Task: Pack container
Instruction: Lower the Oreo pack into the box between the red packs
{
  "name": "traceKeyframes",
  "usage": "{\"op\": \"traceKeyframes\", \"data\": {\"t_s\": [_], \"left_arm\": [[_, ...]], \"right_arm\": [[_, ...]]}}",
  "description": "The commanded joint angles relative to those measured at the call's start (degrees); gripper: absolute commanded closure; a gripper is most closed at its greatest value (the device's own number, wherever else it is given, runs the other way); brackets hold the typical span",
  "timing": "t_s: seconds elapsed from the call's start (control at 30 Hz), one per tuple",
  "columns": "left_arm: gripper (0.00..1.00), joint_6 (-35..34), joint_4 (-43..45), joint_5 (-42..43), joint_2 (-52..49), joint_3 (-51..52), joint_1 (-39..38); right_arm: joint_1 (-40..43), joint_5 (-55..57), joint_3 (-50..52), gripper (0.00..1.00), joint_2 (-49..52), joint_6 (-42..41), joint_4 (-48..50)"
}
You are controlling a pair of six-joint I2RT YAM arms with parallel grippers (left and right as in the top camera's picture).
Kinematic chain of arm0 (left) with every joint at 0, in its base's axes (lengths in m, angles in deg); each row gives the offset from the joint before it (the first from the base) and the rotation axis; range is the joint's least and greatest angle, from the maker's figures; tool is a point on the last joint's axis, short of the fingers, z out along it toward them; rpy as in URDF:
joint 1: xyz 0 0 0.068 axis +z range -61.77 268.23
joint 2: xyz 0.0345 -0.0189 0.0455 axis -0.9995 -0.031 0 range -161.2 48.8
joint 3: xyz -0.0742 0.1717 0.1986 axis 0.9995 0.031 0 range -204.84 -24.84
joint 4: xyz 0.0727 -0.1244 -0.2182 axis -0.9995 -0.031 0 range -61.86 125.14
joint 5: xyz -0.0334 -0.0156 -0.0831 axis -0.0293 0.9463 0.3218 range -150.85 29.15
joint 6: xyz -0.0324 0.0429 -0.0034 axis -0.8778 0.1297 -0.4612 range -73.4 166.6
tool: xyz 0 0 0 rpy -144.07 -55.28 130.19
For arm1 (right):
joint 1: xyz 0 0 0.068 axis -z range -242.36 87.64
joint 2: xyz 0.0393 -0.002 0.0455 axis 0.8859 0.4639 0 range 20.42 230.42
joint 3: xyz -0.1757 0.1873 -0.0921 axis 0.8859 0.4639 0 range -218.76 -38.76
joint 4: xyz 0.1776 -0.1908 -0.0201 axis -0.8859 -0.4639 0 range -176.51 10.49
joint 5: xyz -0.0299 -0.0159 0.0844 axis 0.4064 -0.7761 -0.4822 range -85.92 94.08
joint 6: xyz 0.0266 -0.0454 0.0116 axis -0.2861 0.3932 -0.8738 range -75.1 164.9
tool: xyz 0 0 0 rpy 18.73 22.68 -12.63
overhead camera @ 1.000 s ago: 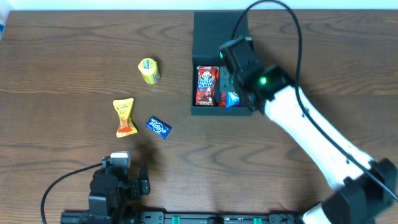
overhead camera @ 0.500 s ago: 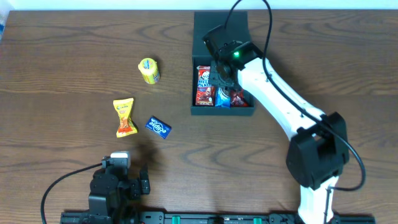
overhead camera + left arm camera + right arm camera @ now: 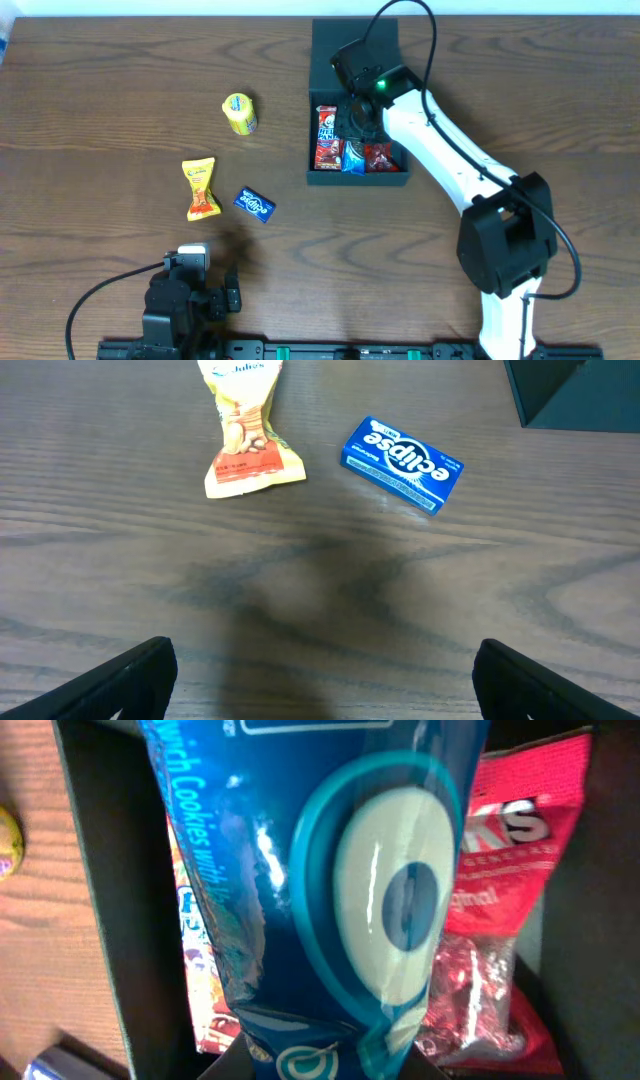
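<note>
The dark teal container (image 3: 322,75) stands open at the table's back centre, its flap lid (image 3: 340,45) lying behind it. Inside are a red Hello Panda packet (image 3: 327,135), a blue cookie packet (image 3: 353,157) and a red packet (image 3: 379,157). My right gripper (image 3: 359,122) reaches down into the container, shut on the blue cookie packet (image 3: 340,890), which fills the right wrist view between the Hello Panda packet (image 3: 197,980) and the red packet (image 3: 500,920). My left gripper (image 3: 325,680) is open and empty, low over the table's front left (image 3: 190,295).
On the table left of the container lie a yellow round snack (image 3: 239,113), a yellow-orange packet (image 3: 200,187) and a blue Eclipse gum box (image 3: 255,204). The left wrist view shows that packet (image 3: 245,430), the gum box (image 3: 403,463) and a container corner (image 3: 570,395).
My right arm has swung left over the container and lowered the blue cookie packet in between the two red packets. The left arm has not moved.
</note>
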Motion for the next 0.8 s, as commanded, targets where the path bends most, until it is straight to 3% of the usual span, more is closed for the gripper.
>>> {"op": "traceKeyframes", "data": {"t_s": [0.0,0.43,0.77], "left_arm": [[0.05,0.8,-1.7,0.0,0.3,1.8,0.2],[0.05,0.8,-1.7,0.0,0.3,1.8,0.2],[0.05,0.8,-1.7,0.0,0.3,1.8,0.2]], "right_arm": [[-0.2,-2.4,-1.4,0.99,2.4,2.6,-0.3],[0.0,-2.4,-1.3,0.98,4.8,8.9,-0.8],[1.9,-2.4,-1.4,0.98,6.6,9.0,1.6]]}}
